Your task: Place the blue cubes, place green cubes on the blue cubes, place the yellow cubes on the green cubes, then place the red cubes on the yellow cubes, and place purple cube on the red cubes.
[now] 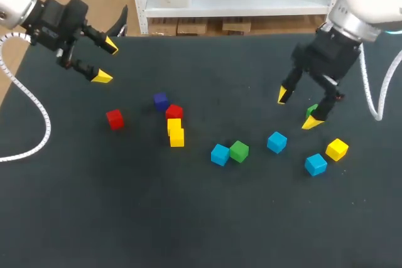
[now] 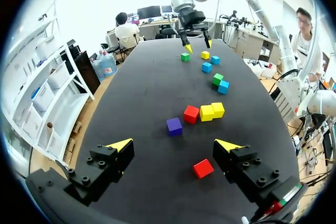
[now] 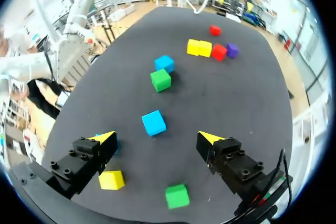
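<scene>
My left gripper (image 1: 105, 61) hangs open over the table's far left; a lone red cube (image 2: 202, 168) lies on the cloth just beside one of its fingers. Ahead of it a purple cube (image 1: 161, 101), a red cube (image 1: 174, 112) and two yellow cubes (image 1: 176, 132) lie in a row. My right gripper (image 1: 298, 109) is open above the right side, with a green cube (image 3: 177, 195) under it and a blue cube (image 3: 154, 123) ahead between its fingers. Another blue cube (image 1: 220, 154) touches a green cube (image 1: 239, 150) mid-table. A third blue cube (image 1: 315, 164) and a yellow cube (image 1: 336, 149) lie near the right edge.
All cubes lie singly on the dark cloth (image 1: 125, 205), none stacked. The nearest part of the cloth holds no objects. The table's far edge runs just behind both grippers.
</scene>
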